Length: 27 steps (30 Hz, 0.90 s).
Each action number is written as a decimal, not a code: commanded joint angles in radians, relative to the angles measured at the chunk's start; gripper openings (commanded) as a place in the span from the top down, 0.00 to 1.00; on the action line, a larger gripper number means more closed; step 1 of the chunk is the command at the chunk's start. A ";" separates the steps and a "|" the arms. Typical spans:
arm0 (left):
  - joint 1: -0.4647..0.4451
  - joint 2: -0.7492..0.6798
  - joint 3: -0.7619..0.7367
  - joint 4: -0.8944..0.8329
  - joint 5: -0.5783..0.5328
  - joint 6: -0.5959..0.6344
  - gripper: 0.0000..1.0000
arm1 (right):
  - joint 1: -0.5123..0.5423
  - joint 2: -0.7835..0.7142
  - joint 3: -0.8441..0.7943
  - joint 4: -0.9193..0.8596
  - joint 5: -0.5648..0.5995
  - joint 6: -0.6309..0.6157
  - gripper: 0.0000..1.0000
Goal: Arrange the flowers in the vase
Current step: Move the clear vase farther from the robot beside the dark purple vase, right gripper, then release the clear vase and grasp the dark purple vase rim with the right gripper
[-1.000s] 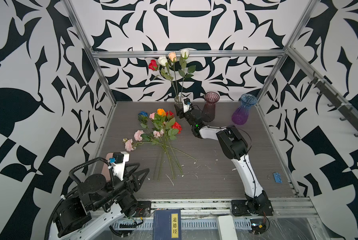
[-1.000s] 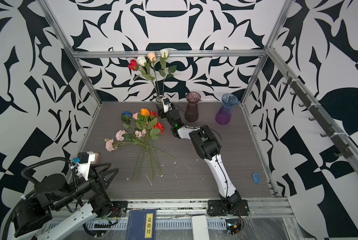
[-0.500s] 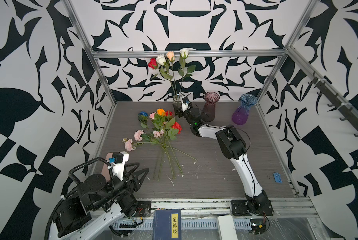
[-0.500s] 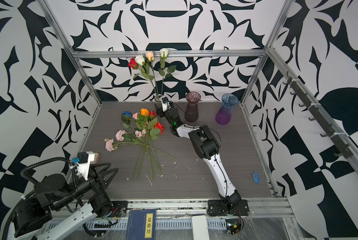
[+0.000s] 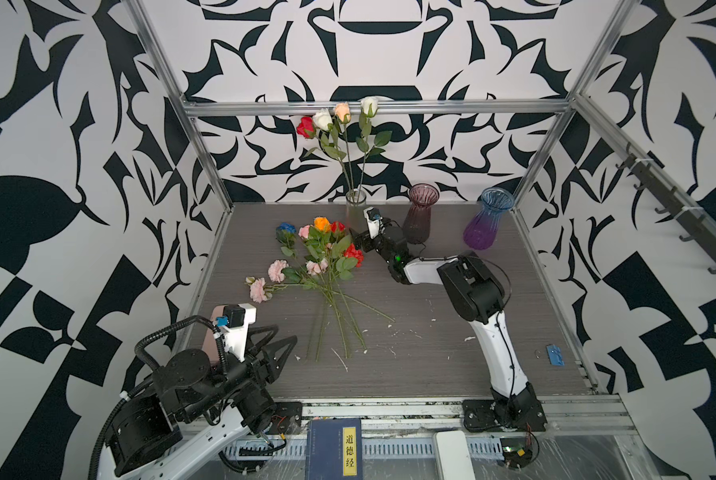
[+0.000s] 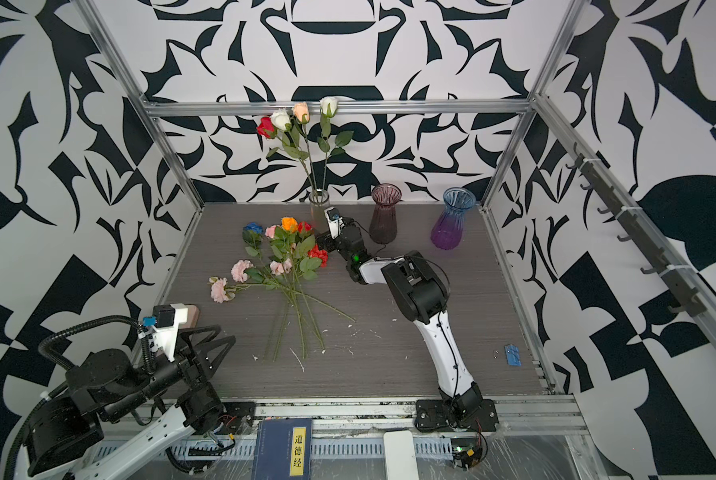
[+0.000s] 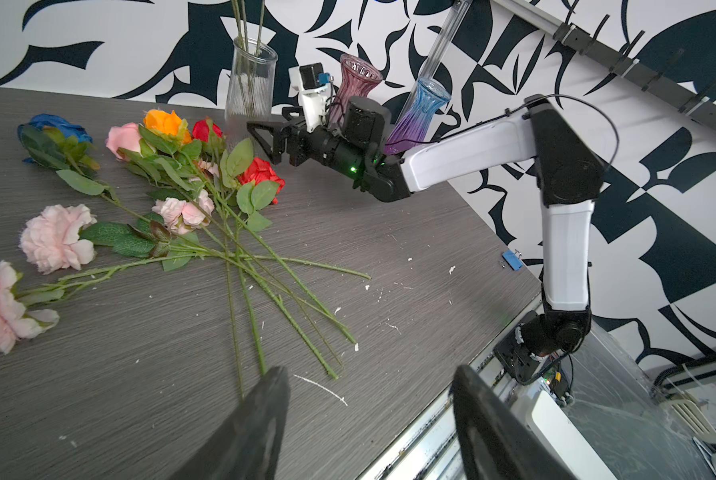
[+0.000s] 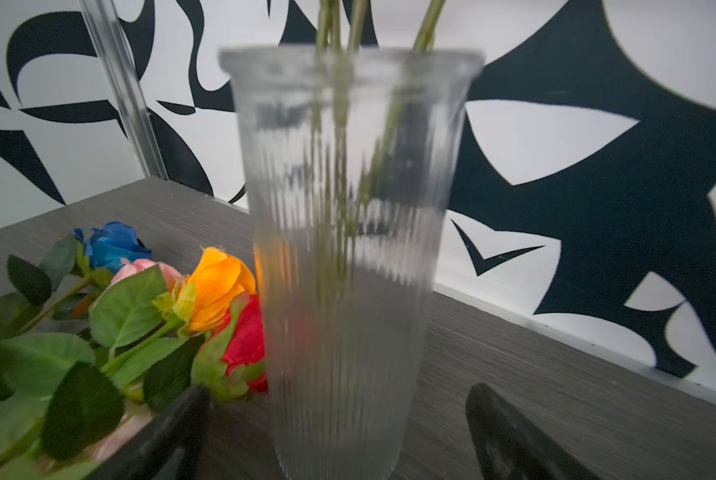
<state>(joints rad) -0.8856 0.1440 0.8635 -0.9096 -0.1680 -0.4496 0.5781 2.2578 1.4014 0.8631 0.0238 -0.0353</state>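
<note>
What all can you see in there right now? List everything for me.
clear vase: one, ribbed clear glass, back of table
flowers in it: four, red, white, peach, white, standing upright
maroon vase: one, back, right of the clear vase, empty
blue-purple vase: one, back right, empty
flowers lying on table: about eight, blue, orange, red, pink, left of middle
white scraps: several, scattered near the front
blue clip: one, right edge
book: one, dark blue, front rail
white block: one, front rail
left gripper: open, empty, front left
right gripper: open, jaws either side of the clear vase
</note>
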 commanded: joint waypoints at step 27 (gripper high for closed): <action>0.102 0.021 -0.020 0.015 0.147 0.006 0.28 | -0.404 -0.102 1.121 -1.927 -0.108 0.599 0.18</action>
<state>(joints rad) -0.7898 0.1707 0.8562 -0.9001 -0.0505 -0.4515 0.1959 2.1551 2.4680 -0.9318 0.0269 0.4545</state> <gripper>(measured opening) 0.717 0.820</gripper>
